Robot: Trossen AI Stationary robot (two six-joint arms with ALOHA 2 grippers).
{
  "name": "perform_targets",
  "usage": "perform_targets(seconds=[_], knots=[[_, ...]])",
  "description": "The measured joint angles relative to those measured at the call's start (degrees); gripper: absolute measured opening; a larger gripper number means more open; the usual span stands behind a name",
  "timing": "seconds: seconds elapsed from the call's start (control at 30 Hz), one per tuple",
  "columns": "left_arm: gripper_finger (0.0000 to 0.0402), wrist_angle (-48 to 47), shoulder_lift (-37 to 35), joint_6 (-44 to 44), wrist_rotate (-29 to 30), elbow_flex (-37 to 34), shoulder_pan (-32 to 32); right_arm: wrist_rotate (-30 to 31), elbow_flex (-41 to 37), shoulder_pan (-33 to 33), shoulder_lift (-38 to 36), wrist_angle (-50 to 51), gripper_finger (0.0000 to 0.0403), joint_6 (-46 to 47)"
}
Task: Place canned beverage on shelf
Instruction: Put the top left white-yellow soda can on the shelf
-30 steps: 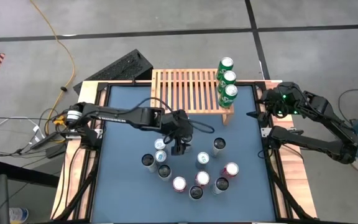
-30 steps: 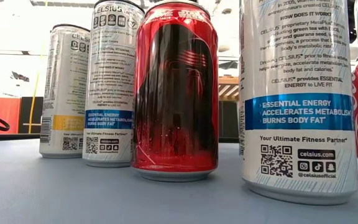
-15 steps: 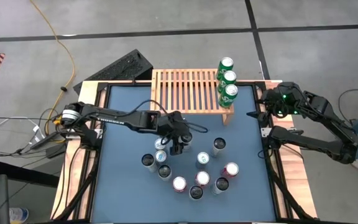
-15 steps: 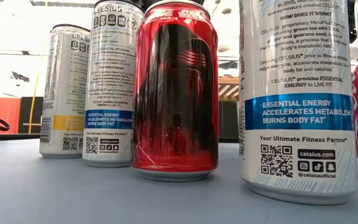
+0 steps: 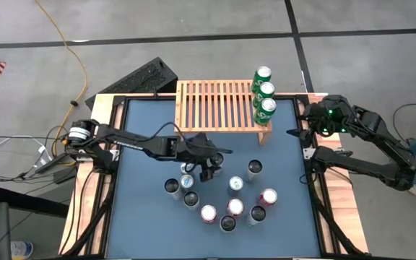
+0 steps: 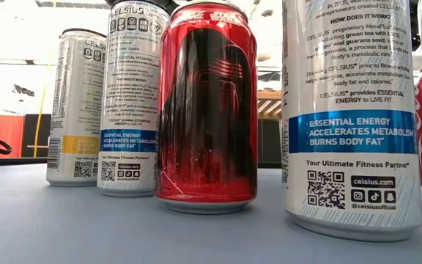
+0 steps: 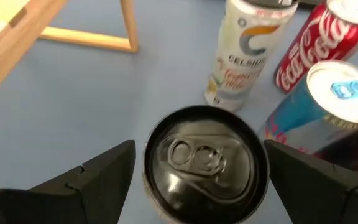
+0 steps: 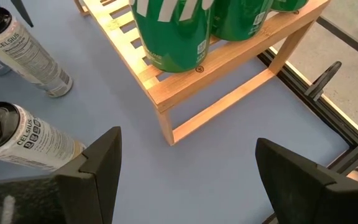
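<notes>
Over the blue table's (image 5: 136, 209) left half, the left gripper (image 5: 200, 167) hangs wide open, empty, straddling a black-topped can (image 7: 205, 163). About twelve cans stand loose there, white and red. Three green cans (image 5: 263, 95) line the slatted light-wood shelf's (image 5: 211, 106) right edge. The right gripper (image 5: 295, 133) waits open at the table's right side.

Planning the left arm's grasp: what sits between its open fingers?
In the left wrist view, a black-topped can stands upright between the left gripper fingers, with blue table showing either side.
</notes>
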State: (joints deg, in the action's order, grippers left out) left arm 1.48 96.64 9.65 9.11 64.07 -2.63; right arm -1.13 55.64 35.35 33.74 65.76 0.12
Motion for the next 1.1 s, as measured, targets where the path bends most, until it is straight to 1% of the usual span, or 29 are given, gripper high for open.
perform_targets(seconds=[0.17,0.3,0.5,0.63,0.73,0.8,0.93,1.1], knots=[[0.0336,3.36,0.00,0.68,1.73,-2.34,-0.42,0.01,0.00,0.00,0.04,-0.15,0.0306,0.00],[0.0336,5.16,0.00,3.07,1.78,-4.58,-0.43,0.02,0.00,0.00,0.04,-0.20,0.0306,0.00],[0.0336,6.33,0.00,2.86,4.02,-4.71,-0.57,0.05,0.00,0.00,0.04,-0.20,0.0306,0.01],[0.0333,6.38,0.00,3.22,3.70,-4.71,-0.57,0.10,0.00,0.00,0.04,-0.20,0.0306,0.97],[0.0314,6.36,0.00,3.99,2.95,-4.71,-0.59,0.14,0.00,0.00,0.04,-0.20,0.0306,1.35],[0.0289,6.44,0.00,4.78,1.93,-4.71,-0.59,0.14,0.00,0.00,0.04,-0.20,0.0306,1.36],[0.0236,6.94,0.00,5.41,1.98,-4.71,-0.79,0.17,0.00,0.00,0.04,-0.20,0.0306,1.38],[0.0235,8.32,0.00,6.72,2.01,-4.23,-0.81,1.40,0.00,0.00,0.04,-0.20,0.0306,1.40]])
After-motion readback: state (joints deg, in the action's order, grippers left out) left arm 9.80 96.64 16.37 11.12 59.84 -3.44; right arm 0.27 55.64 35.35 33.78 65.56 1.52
